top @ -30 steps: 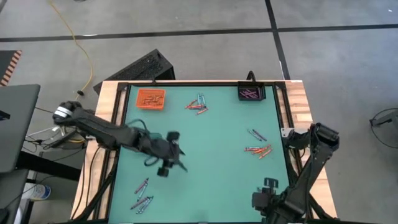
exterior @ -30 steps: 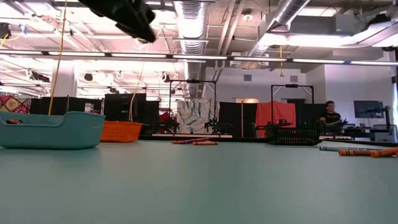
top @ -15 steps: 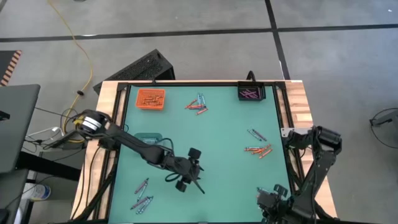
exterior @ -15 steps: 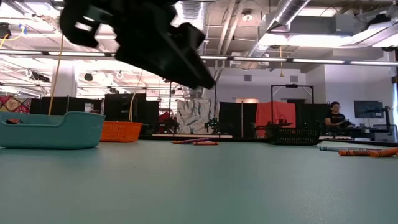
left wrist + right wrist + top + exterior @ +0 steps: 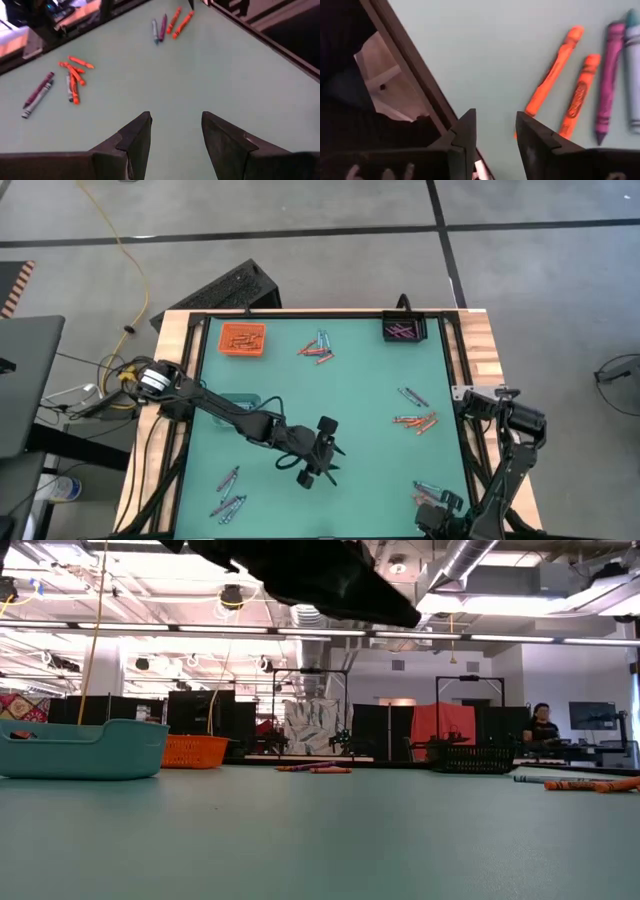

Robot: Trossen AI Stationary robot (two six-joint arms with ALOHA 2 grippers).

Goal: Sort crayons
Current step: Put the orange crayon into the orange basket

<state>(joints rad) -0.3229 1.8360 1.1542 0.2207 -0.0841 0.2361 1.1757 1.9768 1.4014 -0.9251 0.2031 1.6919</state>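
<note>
Crayons lie flat on the green mat in small groups: one at the far middle [image 5: 320, 348], two at the right [image 5: 418, 420], one at the near left [image 5: 229, 492], and one by the near right corner [image 5: 424, 490]. My left gripper [image 5: 335, 452] hovers open over the mat's middle, pointing toward the right-hand groups [image 5: 72, 80], with nothing between its fingers [image 5: 137, 137]. My right gripper [image 5: 440, 510] hangs open at the near right corner, pointing down beside two orange crayons [image 5: 552, 82], a purple one [image 5: 607, 80] and a blue-grey one [image 5: 632, 70].
An orange tray [image 5: 243, 338] with crayons stands at the far left, a black tray [image 5: 403, 330] at the far right, and a teal tray [image 5: 240, 401] at the left under my left arm. A dark frame [image 5: 415, 85] borders the mat close to my right gripper.
My left gripper has swung from the mat's left part toward the right and near edges, reaching the middle while sinking lower. My right gripper has sunk toward the mat at the near right corner and rolled about its own axis, and the crayons beside it now show.
</note>
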